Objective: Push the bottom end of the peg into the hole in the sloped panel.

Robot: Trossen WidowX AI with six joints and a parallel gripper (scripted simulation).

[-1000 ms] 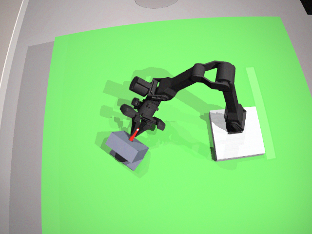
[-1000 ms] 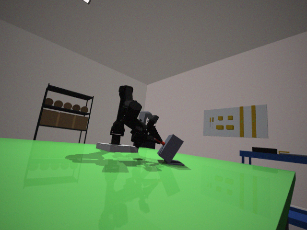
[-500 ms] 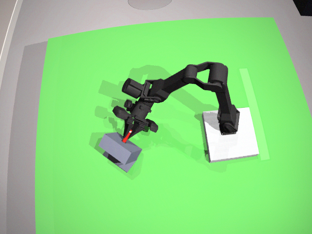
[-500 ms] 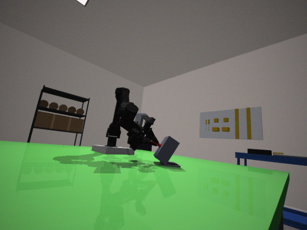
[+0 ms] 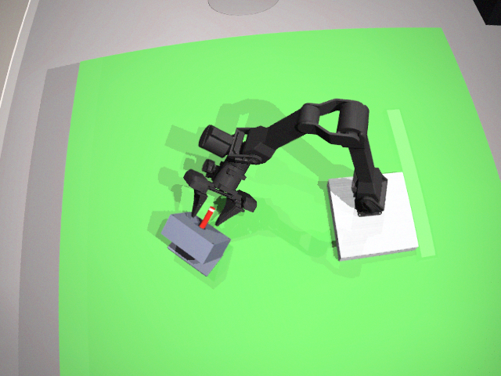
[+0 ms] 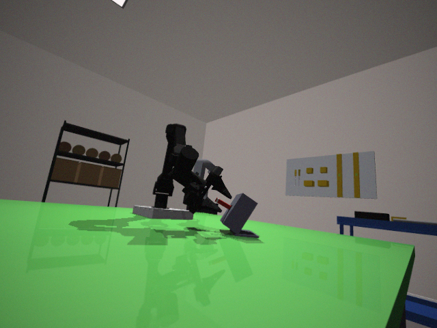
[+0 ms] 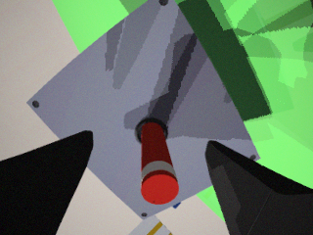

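The round red peg (image 5: 206, 219) (image 6: 223, 203) (image 7: 156, 152) with a pale band near its top end stands in the hole of the grey sloped panel (image 5: 185, 236) (image 6: 240, 212) (image 7: 83, 98). It leans square to the face, and its upper part sticks out. How deep its bottom end sits is hidden. My gripper (image 5: 205, 221) (image 6: 226, 204) (image 7: 151, 143) is open, with one finger on each side of the peg and a clear gap to both. The fingertips are close to the panel's face.
The arm's white base plate (image 5: 380, 238) (image 6: 171, 214) lies on the green table (image 5: 282, 323) (image 6: 176, 282). A pale strip (image 5: 410, 182) lies beside the base. A shelf, a wall board and a blue bench stand beyond the table.
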